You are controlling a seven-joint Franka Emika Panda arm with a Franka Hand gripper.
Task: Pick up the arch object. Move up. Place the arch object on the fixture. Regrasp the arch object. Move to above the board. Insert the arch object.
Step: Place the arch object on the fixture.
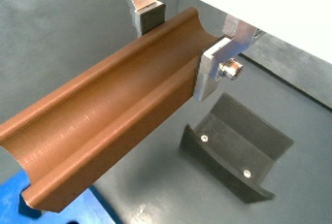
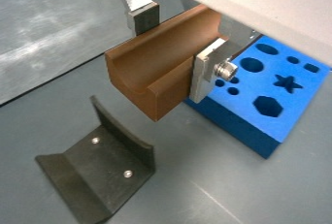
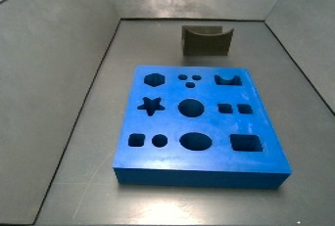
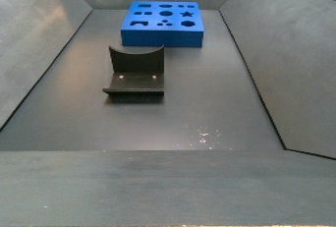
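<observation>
Wrist views: gripper (image 1: 182, 42) clamped on the bar (image 1: 111, 107), carried in the air, high above the floor. Fixture (image 3: 206, 40) empty near the far edge, board (image 3: 197, 122) slots unfilled. Judged: pickup and lift done; placing, regrasp, insertion remain.

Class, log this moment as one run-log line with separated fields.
gripper: shut on arch object, raised | fixture: empty, on floor | board: arch slot unfilled | stage: carrying
</observation>
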